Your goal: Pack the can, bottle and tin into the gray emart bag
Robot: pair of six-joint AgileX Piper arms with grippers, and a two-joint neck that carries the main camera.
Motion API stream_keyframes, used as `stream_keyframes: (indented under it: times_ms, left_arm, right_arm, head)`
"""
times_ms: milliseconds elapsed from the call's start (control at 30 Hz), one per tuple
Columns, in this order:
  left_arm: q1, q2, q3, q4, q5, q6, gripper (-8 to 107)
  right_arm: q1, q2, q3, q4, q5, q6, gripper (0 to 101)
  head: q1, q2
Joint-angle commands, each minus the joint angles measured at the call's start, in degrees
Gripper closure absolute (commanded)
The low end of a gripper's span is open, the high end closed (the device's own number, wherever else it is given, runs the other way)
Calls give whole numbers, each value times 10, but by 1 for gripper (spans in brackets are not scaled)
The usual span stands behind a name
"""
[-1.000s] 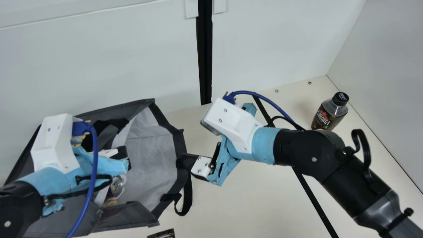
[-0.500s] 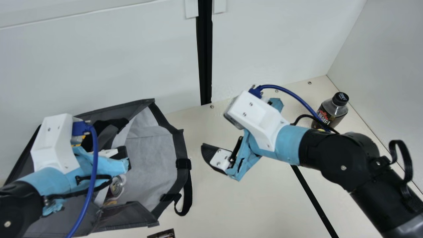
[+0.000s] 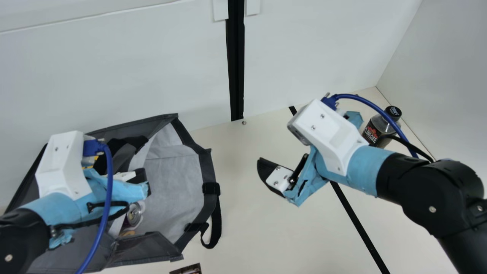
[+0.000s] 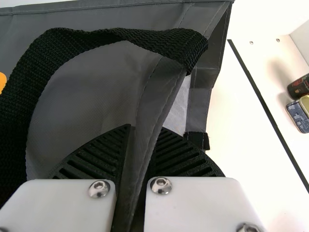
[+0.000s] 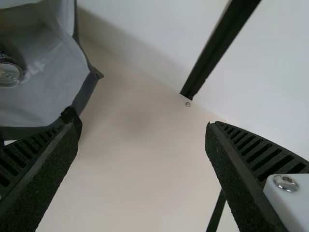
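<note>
Near the far right corner of the tabletop (image 3: pixel 243 232) stands the bottle (image 3: pixel 373 131), the tin (image 4: pixel 298 117) probably beside it; the can (image 3: pixel 134 215) is inside the bag (image 3: pixel 207 167). Left fingers (image 4: pixel 102 155) clamp the bag's fabric; right fingers (image 5: pixel 260 151), apart, have only bare tabletop between them.

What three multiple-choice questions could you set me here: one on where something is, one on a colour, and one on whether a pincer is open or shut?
1. Where is the drink can?
A) Beside the bottle
B) Inside the gray bag
C) In the right pincer

2. What colour is the bottle's cap?
A) Black
B) White
C) Red

3. How is the right pincer?
A) Shut on the bottle
B) Shut on the can
C) Open, holding nothing

Right letters:
1 B: its metal end shows within the bag.
2 A: the main view shows it black.
3 C: it is spread wide in its wrist view.
</note>
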Motion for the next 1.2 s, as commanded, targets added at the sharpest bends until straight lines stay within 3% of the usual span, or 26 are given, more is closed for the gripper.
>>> stream_keyframes:
  times_ms: [0,667,1167]
  left_arm:
    - [0,0,0,0,0,0,89]
    - [0,0,0,0,0,0,89]
    - [0,0,0,0,0,0,89]
  right_arm:
    - [-4,-4,-1,-9,1,15,10]
    - [-31,-67,7,-159,41,183,10]
    - [-33,-95,2,-266,61,264,10]
  head:
    - [-13,0]
    - [-13,0]
    - [-13,0]
